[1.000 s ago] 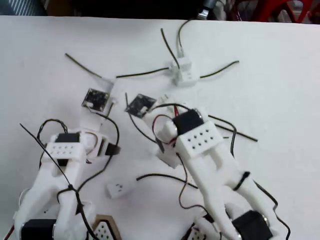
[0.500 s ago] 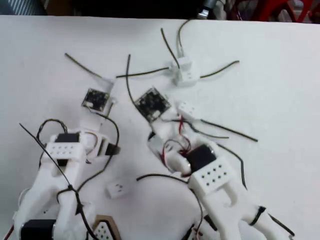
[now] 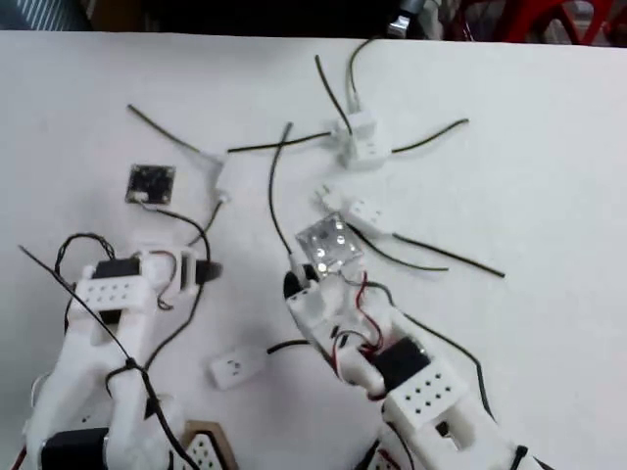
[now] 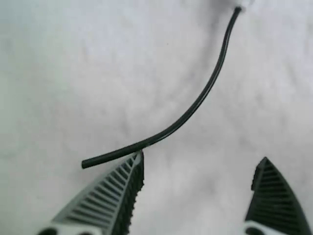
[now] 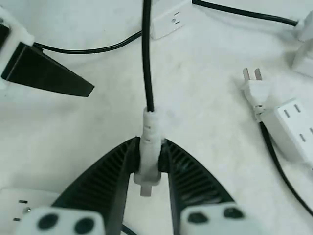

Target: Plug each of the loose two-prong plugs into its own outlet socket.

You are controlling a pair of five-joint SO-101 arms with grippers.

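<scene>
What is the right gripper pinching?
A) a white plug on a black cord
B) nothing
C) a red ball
A: in the right wrist view the right gripper is shut on the white plug, with its black cord running away from it.

The white left arm (image 3: 103,323), at seven o'clock, is trailing black cables; the white right arm (image 3: 426,392) is showing red wires, the right gripper (image 5: 150,143) ribbed black fingers (image 5: 190,181).

I count two white two-prong plugs on black cords (image 5: 148,142). White plastic outlet blocks (image 3: 235,367) number five, I think.
</scene>
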